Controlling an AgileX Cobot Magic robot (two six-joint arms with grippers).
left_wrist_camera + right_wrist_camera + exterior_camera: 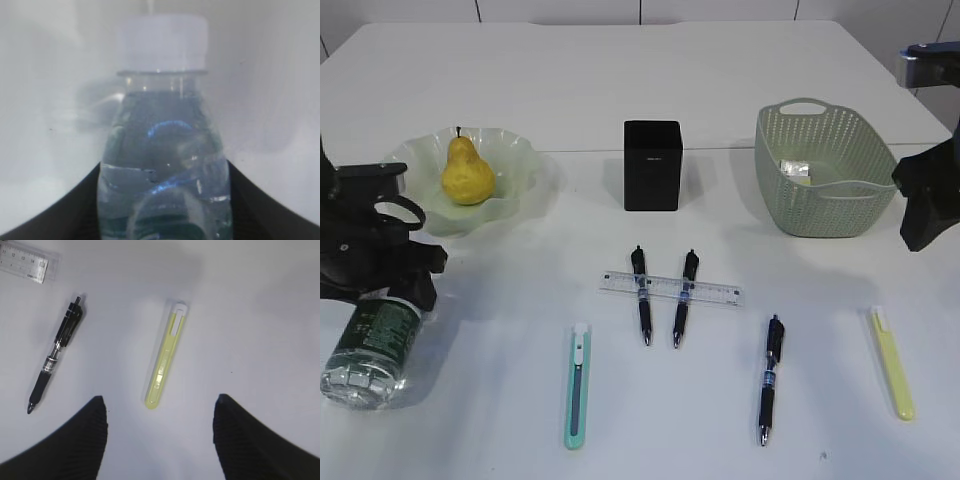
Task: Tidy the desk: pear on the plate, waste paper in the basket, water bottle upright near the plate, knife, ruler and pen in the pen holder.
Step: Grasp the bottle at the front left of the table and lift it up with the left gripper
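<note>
Bottle work is the step in hand: the water bottle [372, 343] lies on its side at the near left of the worktop [740, 110], below the plate [525, 165], with the left gripper [395, 290] down over its cap end. The left wrist view shows the black fingers [60, 212] on either side of the bottle's shoulder, apparently clasping it, though actual contact is hard to confirm. To do this well, I judge the grip should sit firm on the shoulder, not the slick cap [162, 42], and the lift should swing the base downward slowly (the water inside will slosh and shift the weight). Set it down near the plate but clear of its ruffled rim.

The pear [467, 172] already sits in the plate, and some waste paper [797, 170] lies in the basket [820, 190]. The right gripper [160, 440] hangs with its fingers spread wide, holding nothing, above the yellow-green knife [166, 355]. The ruler [670, 288] lies across two pens, in front of the pen holder [652, 165].
</note>
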